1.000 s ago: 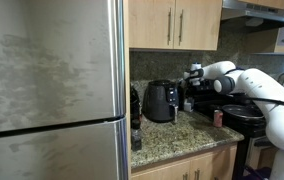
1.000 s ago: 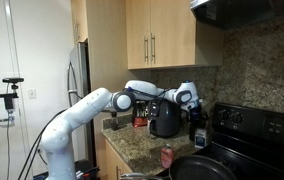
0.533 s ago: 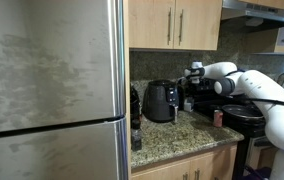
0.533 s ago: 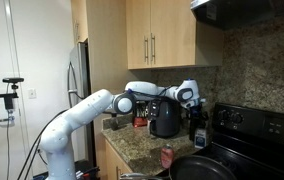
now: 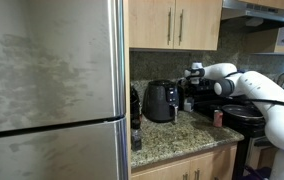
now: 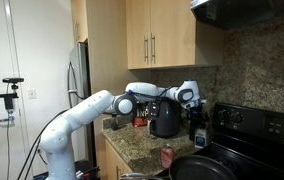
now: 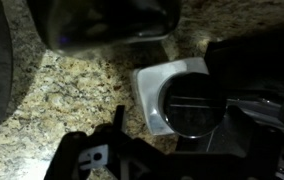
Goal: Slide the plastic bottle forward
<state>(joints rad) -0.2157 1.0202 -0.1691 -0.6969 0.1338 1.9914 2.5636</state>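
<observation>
gripper (image 6: 199, 133) hangs low over the granite counter (image 5: 172, 135) at the back, between the black air fryer (image 5: 160, 101) and the stove (image 5: 244, 118). its jaws stand wide apart; the exterior views are small and the wrist view is dark and blurred, showing no clear contact with anything.

going left to right in an exterior view: fridge (image 5: 52, 90), a dark slim bottle (image 5: 135, 118) near the counter's front edge, the air fryer, the wrist, then the plastic bottle (image 5: 218, 117) standing by the stove, near the counter's back. it seems apart from the hand.

risks, as i judge them: the light bottle could tip rather than slide if pushed high, and the arm could knock the air fryer in this tight corner.
</observation>
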